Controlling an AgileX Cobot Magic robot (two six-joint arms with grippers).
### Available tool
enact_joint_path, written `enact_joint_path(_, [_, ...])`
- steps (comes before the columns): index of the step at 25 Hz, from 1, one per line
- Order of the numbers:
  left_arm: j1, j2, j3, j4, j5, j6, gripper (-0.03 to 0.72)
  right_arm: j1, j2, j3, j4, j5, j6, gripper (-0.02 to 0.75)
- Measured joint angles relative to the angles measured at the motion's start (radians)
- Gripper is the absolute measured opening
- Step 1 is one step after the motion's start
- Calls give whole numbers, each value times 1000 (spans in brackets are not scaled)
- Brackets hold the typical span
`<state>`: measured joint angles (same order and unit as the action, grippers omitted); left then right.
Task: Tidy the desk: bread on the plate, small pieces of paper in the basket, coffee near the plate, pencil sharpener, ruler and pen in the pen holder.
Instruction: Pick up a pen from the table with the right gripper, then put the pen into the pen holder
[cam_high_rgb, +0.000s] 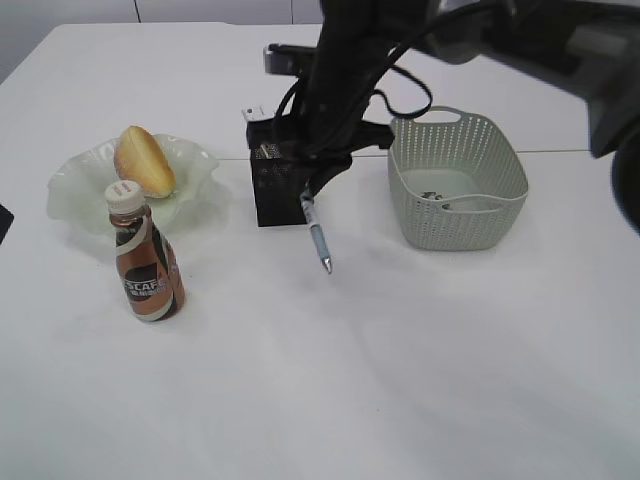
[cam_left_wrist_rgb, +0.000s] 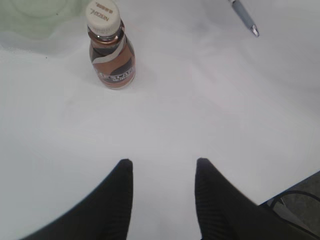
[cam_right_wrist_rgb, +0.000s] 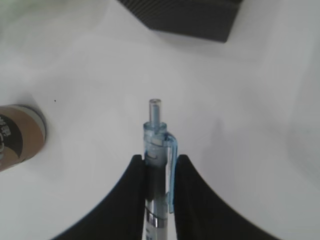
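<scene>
My right gripper (cam_right_wrist_rgb: 160, 161) is shut on a blue pen (cam_right_wrist_rgb: 159, 165) and holds it in the air, tip down, just in front of the black mesh pen holder (cam_high_rgb: 278, 185). In the exterior view the pen (cam_high_rgb: 317, 234) hangs from the gripper (cam_high_rgb: 309, 186). The bread (cam_high_rgb: 144, 160) lies on the pale green plate (cam_high_rgb: 75, 185). The brown coffee bottle (cam_high_rgb: 146, 265) stands upright in front of the plate. My left gripper (cam_left_wrist_rgb: 164, 165) is open and empty above bare table, near the bottle (cam_left_wrist_rgb: 110, 50). The ruler and sharpener cannot be made out.
A grey-green basket (cam_high_rgb: 457, 180) stands right of the pen holder with small paper pieces inside. The right arm and its cables (cam_high_rgb: 360, 70) reach over the pen holder. The table's edge and a dark floor show at the lower right of the left wrist view (cam_left_wrist_rgb: 300, 200).
</scene>
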<state>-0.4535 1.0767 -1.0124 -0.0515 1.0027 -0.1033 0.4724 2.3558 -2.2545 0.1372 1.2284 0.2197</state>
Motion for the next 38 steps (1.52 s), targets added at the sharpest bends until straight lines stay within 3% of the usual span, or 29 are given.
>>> enact_joint_path(4, [0, 0, 0, 0, 0, 0, 307, -62, -64, 0, 31, 6, -77, 97])
enact_joint_path(10, [0, 0, 0, -2, 0, 0, 307, -169, -100, 0, 189, 6, -246, 97])
enact_joint_path(17, [0, 0, 0, -25, 0, 0, 307, -252, -100, 0, 421, -166, -485, 97])
enact_joint_path(27, [0, 0, 0, -35, 0, 0, 307, -256, -35, 0, 771, -377, -848, 97])
enact_joint_path(38, [0, 0, 0, -35, 0, 0, 307, -267, 41, 2, 1034, -440, -1144, 97])
